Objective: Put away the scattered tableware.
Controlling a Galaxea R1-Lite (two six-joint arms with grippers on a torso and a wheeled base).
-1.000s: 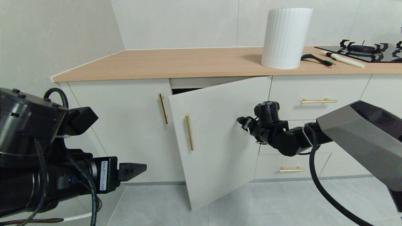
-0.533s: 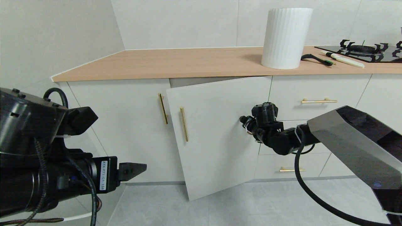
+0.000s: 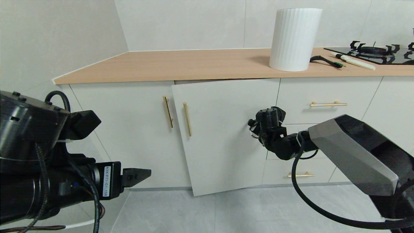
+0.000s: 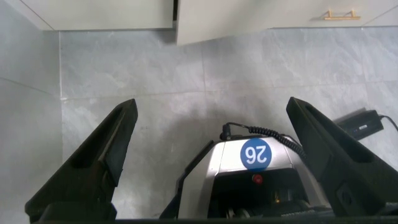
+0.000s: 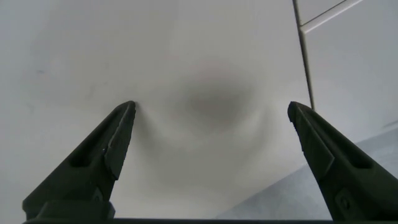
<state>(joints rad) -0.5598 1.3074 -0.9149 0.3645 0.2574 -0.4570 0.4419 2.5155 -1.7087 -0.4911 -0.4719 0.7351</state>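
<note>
Nearest, low on the robot's left side, the left gripper (image 4: pixel 211 109) hangs over the floor with its fingers spread wide and nothing between them. Farther in, the right gripper (image 3: pixel 254 124), also spread wide and empty, has its tips at or just off the face of the cabinet door (image 3: pixel 223 136). The door stands slightly ajar, its handle (image 3: pixel 187 119) side out from the frame. The step in hand looks to be pushing this door shut, and the next move calls for a steady press until it sits flush. Beyond, on the counter (image 3: pixel 181 64), 2 utensils (image 3: pixel 355 62) lie between the white container (image 3: pixel 294 38) and the hob (image 3: pixel 375 51), apparently not yet put away.
</note>
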